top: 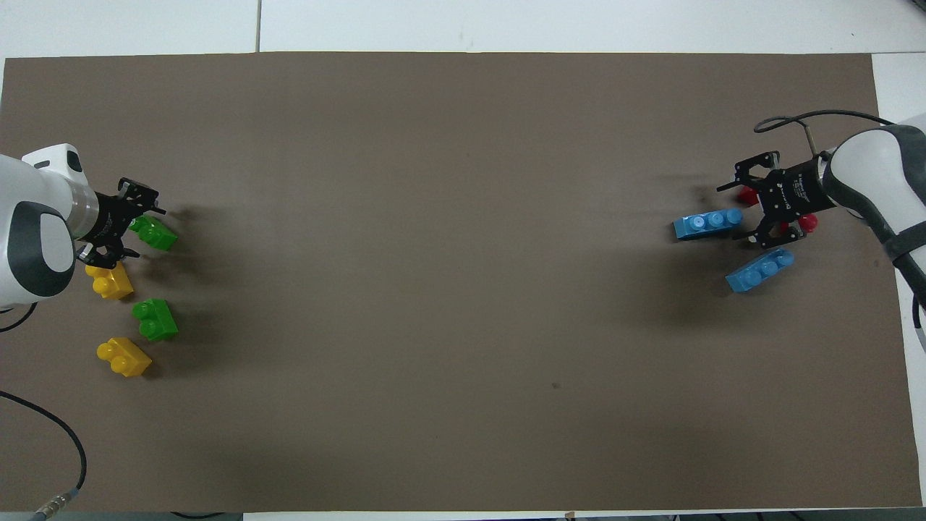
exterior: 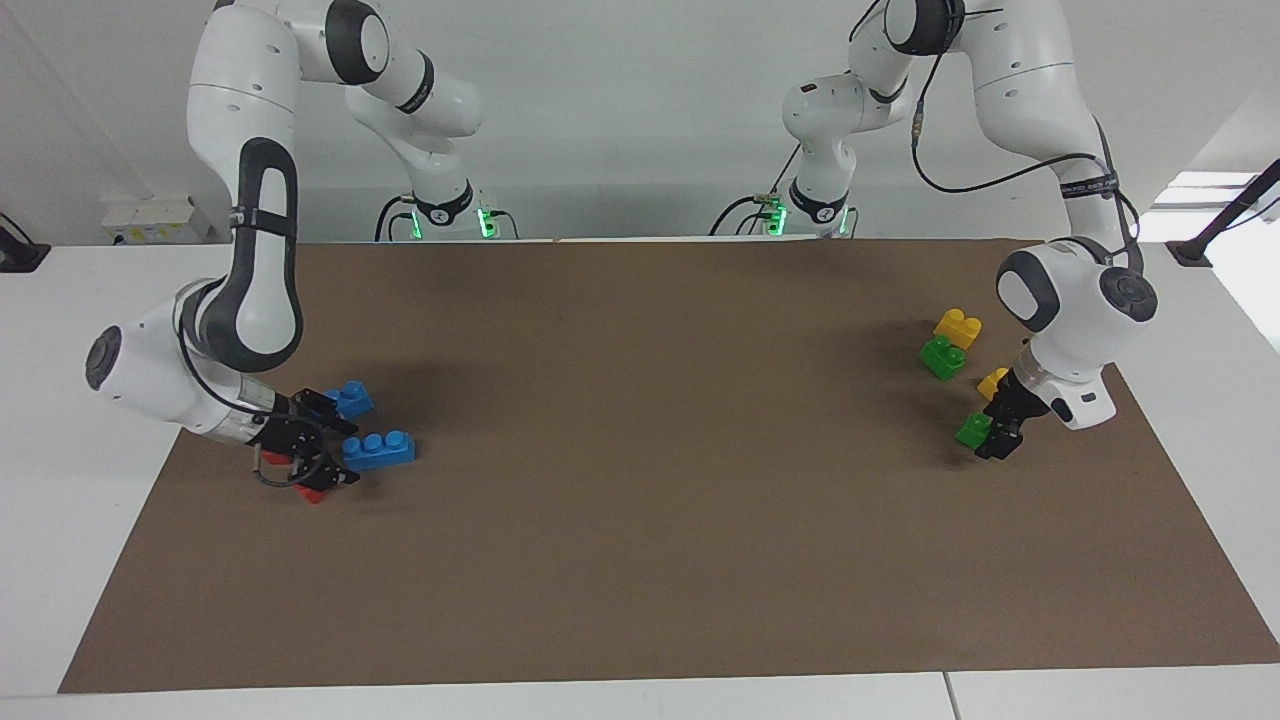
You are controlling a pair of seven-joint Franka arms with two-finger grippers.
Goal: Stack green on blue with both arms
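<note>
At the left arm's end of the brown mat point(top: 463, 289), the nearer yellow brick point(top: 123, 357) lay closest to the robots. The nearer green brick point(top: 154, 319) sat just beside it and a little farther out. Next came the second yellow brick point(top: 110, 280), and farthest in that group was the farther green brick point(top: 154, 233), resting on the mat. The left gripper point(top: 136, 228) was down low at this brick. Its fingers were spread, one on each side of the brick's end. I could not tell whether they touched it, and nothing was lifted.

At the right arm's end, the nearer blue brick point(top: 759, 269) lay slantwise on the mat. Farther out lay the farther blue brick point(top: 707, 223), also flat on the mat. The right gripper point(exterior: 345, 452) was low at the end of this brick, released, with its fingers wide apart on either side of that end and no grasp to be seen. One red brick point(top: 806, 221) showed partly under the gripper's body. The other red brick point(top: 745, 194) lay farthest out, beside the outer finger. The green and blue groups were well apart, at the two ends of the mat.
</note>
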